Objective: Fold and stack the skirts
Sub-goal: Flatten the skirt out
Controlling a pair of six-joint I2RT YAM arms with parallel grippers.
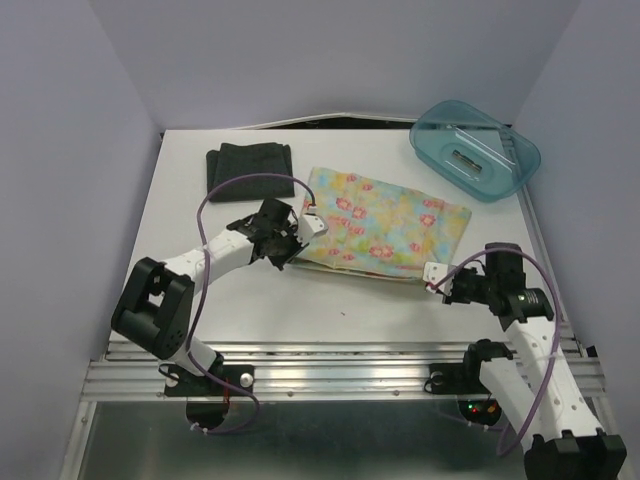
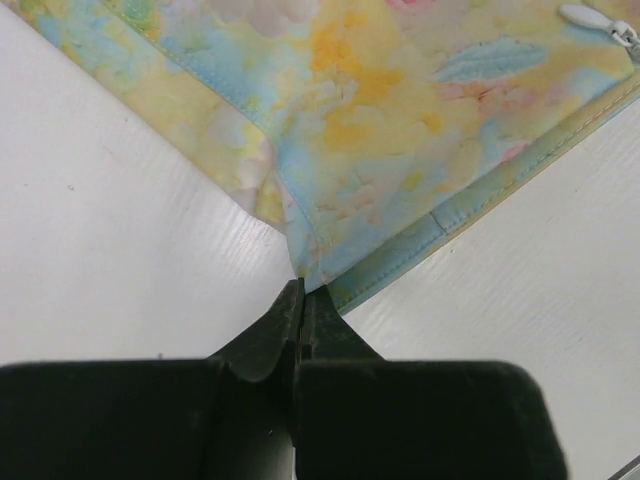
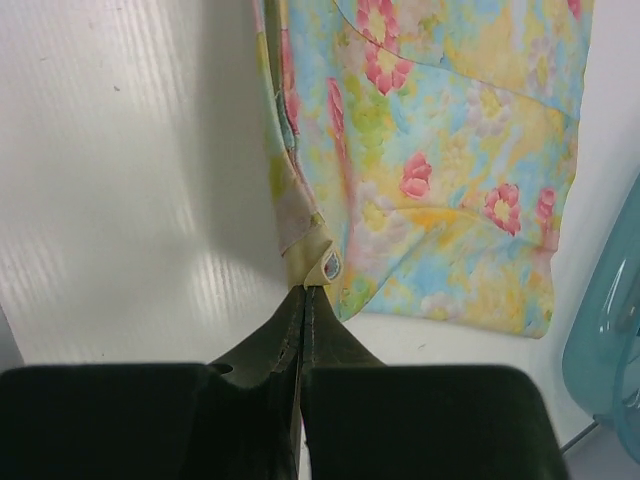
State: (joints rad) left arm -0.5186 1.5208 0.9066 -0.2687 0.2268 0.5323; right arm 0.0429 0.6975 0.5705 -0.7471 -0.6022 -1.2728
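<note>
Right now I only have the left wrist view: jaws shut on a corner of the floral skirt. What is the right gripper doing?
Observer: The right gripper is shut on the near right corner of the floral skirt.
Operator: Where is the other skirt?
Observer: The dark skirt lies folded at the far left of the table, apart from the floral one.
Operator: Anything else out there?
Observer: A teal plastic bin sits at the table's far right corner.
</note>
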